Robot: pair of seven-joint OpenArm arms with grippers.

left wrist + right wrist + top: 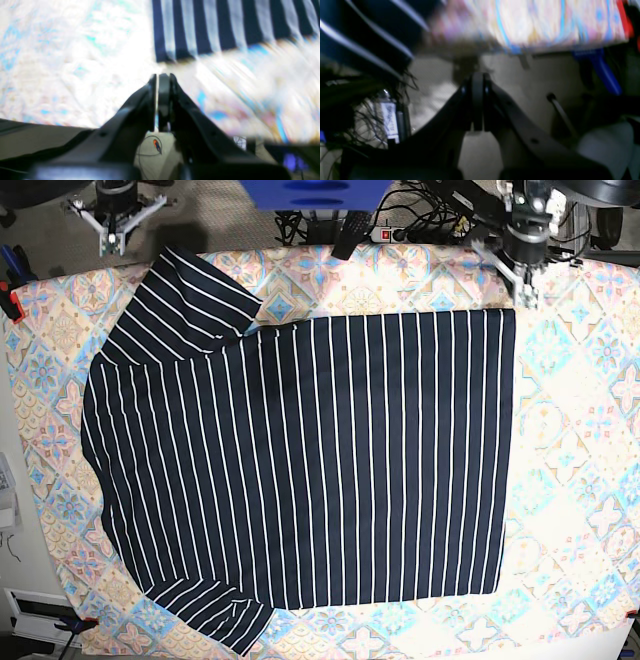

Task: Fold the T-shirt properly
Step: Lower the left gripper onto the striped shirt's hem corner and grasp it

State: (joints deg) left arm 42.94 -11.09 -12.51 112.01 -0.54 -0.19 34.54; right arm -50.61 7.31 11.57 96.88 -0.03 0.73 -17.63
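In the left wrist view the left gripper [163, 76] is clenched with nothing between its jaws, hovering over the pastel patterned tablecloth [62, 62] that covers the surface; a corner of the T-shirt [225, 25], dark navy with pale stripes, lies flat just beyond and to the right of the gripper's tip, apart from it. Below the surface's edge a patch of floor shows with a thin looped cable [150, 147]. The right wrist view is blurred: the right gripper [478, 77] is also clenched and empty, held off the edge of the surface over the floor, with a striped edge of the T-shirt [365, 37] at the upper left and the tablecloth [545, 22] across the top right; a blue clamp [602, 67] shows under the surface's edge at the right. In the base view the T-shirt [300, 460] lies spread flat on the tablecloth [580, 480], its collar end toward the left, its hem toward the right, one sleeve at the far left and the other at the near left. The left gripper [527, 285] sits at the far right, just beyond the far hem corner, while the right gripper [118, 230] sits at the far left, off the surface and apart from the far sleeve.
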